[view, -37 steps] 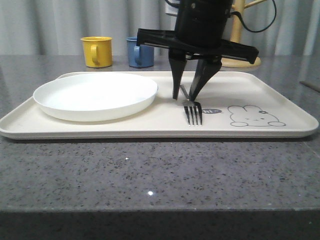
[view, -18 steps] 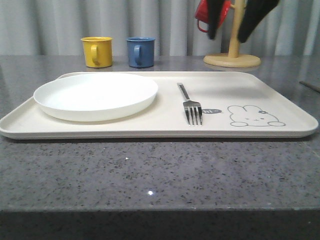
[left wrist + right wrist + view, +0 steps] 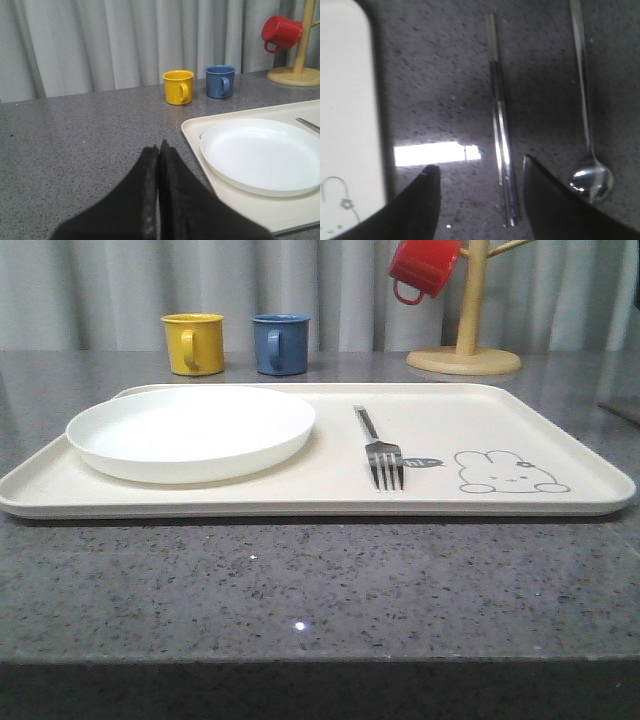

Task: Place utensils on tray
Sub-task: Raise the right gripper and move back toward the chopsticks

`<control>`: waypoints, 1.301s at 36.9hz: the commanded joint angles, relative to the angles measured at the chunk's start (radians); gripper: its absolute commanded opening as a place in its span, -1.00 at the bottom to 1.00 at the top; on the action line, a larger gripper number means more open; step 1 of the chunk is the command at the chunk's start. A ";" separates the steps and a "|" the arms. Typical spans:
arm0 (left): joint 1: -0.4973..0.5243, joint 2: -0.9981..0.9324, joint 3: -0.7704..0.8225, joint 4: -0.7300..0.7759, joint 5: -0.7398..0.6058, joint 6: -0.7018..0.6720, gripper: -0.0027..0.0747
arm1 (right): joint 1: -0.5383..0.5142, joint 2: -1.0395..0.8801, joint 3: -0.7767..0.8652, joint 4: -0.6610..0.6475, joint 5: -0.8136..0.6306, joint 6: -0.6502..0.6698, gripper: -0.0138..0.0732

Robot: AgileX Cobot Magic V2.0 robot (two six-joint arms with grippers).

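**Step in hand: picking up the chopsticks**

Status. The fork lies flat on the tray, centre-right in the front view, tines toward the camera, just beside the white plate and apart from it. The chopsticks and the spoon lie on the grey counter, off the tray; the tray's rounded corner sits at the left edge of the right wrist frame. One of three utensils appears placed.

Right claw. Its fingers are spread wide and hold nothing. They straddle the lower end of the chopsticks, which run near-vertically through the frame centre, side by side and touching. The spoon lies near them at frame right, bowl at lower right.

Left claw. Its fingers are pressed together, empty, above bare counter at lower centre of its frame, left of the tray.

Procedure (judged from the layout).
1. Centre the right claw over both sticks so they close as one pair.
2. Descend until the fingertips reach the counter; the sticks are slim and lie flat, so a high grasp will probably miss.
3. Close across the sticks, not along them, to avoid rolling one away.
4. Keep clear of the spoon.

Markings. A grey rabbit drawing is printed on the tray at lower right in the front view; small dark script beside it, near the fork tines, is too small to read. No other label is legible on the yellow mug, blue mug or red mug.
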 commanded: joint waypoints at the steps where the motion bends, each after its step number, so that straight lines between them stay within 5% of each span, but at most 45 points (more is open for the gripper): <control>1: 0.004 0.012 -0.028 -0.009 -0.080 -0.010 -0.98 | -0.059 -0.046 0.029 0.038 -0.009 -0.087 0.26; 26: 0.004 0.012 -0.028 -0.009 -0.080 -0.010 -0.98 | -0.036 0.098 0.102 0.052 -0.101 -0.133 0.25; 42: 0.004 0.012 -0.028 -0.009 -0.080 -0.010 -0.98 | -0.036 0.103 0.102 0.051 -0.109 -0.133 -0.14; 48: 0.004 0.012 -0.028 -0.009 -0.080 -0.010 -0.98 | -0.036 0.103 0.102 0.051 -0.095 -0.133 -0.43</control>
